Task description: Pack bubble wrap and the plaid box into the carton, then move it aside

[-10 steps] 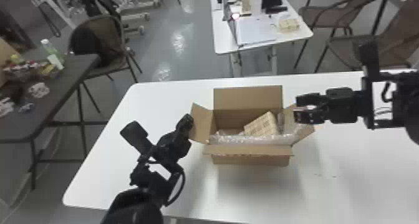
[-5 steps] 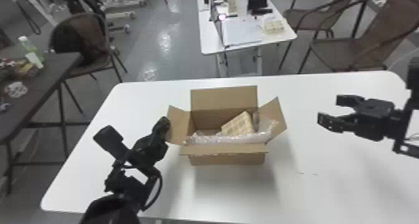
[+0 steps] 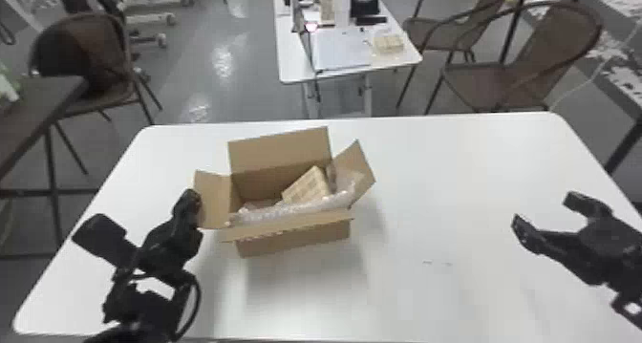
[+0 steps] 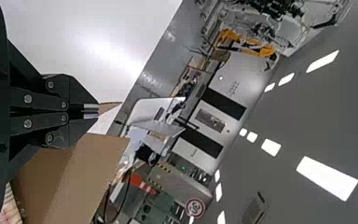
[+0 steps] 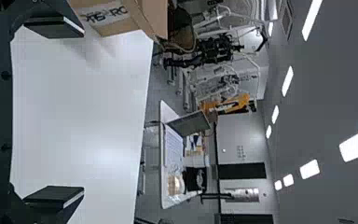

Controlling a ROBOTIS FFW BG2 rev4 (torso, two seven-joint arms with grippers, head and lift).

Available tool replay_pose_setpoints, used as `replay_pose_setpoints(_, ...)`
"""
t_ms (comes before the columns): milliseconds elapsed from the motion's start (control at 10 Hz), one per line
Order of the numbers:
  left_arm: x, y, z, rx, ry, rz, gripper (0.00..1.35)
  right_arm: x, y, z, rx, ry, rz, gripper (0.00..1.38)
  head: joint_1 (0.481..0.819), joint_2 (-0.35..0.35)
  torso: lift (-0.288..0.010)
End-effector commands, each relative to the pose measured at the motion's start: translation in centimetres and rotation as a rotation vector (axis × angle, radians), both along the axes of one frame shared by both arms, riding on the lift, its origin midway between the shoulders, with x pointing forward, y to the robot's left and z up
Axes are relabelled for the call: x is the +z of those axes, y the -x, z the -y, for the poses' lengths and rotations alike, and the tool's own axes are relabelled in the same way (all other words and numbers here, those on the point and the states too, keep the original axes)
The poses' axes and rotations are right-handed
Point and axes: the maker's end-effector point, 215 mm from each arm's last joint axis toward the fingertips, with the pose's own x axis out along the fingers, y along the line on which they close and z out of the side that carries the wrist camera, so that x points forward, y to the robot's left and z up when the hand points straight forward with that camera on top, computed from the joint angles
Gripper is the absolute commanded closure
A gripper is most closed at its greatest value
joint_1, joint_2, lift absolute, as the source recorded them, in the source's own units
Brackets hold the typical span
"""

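Observation:
The carton (image 3: 294, 239) stands upright on the white table with its flaps open. Inside, the tilted plaid box (image 3: 305, 188) leans near the right end, with bubble wrap (image 3: 296, 213) along the front edge and up by the right flap. My left gripper (image 3: 193, 203) is shut on the carton's left flap; in the left wrist view the left gripper (image 4: 98, 110) has its fingers together at a strip of cardboard (image 4: 110, 107). Well right of the carton, my right gripper (image 3: 542, 210) is open over the table, as is the right gripper (image 5: 81, 109) in its wrist view.
The white table (image 3: 454, 175) has free room between the carton and my right arm. Behind it are a smaller table (image 3: 344, 55) and wicker chairs (image 3: 540, 55); a dark table (image 3: 38, 103) stands to the left.
My right gripper has drawn away from the carton's right flap toward the right and stands apart from it. The head view has turned right, so the carton and left arm appear farther left.

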Motion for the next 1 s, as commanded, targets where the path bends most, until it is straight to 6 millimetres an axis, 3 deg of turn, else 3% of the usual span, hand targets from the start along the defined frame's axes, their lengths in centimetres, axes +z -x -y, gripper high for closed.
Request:
replay_pose_setpoints(0, 0.0, 0.8, -2.1, 0.066, -0.005, 0.01, 1.21, -1.2, 1.9, 2.0, -0.059, 0.032, 0.025, 0.11, 0.695, 0.125, -0.102)
replay_pose_setpoints(400, 0.2, 4.1, -10.7, 0.312, -0.06, 0.034, 1.21, -6.8, 5.8, 4.7, -0.14, 0.033, -0.041, 0.11, 0.695, 0.161, -0.102)
replay_pose_setpoints(700, 0.8, 7.4, -16.4, 0.611, -0.056, 0.077, 1.21, -7.0, 5.3, 3.9, -0.128, 0.018, -0.05, 0.11, 0.695, 0.256, -0.102)
replay_pose_setpoints(900, 1.4, 10.5, -18.5, 0.821, -0.06, 0.079, 1.21, -7.0, 5.0, 3.4, -0.118, 0.008, -0.056, 0.11, 0.695, 0.306, -0.102)
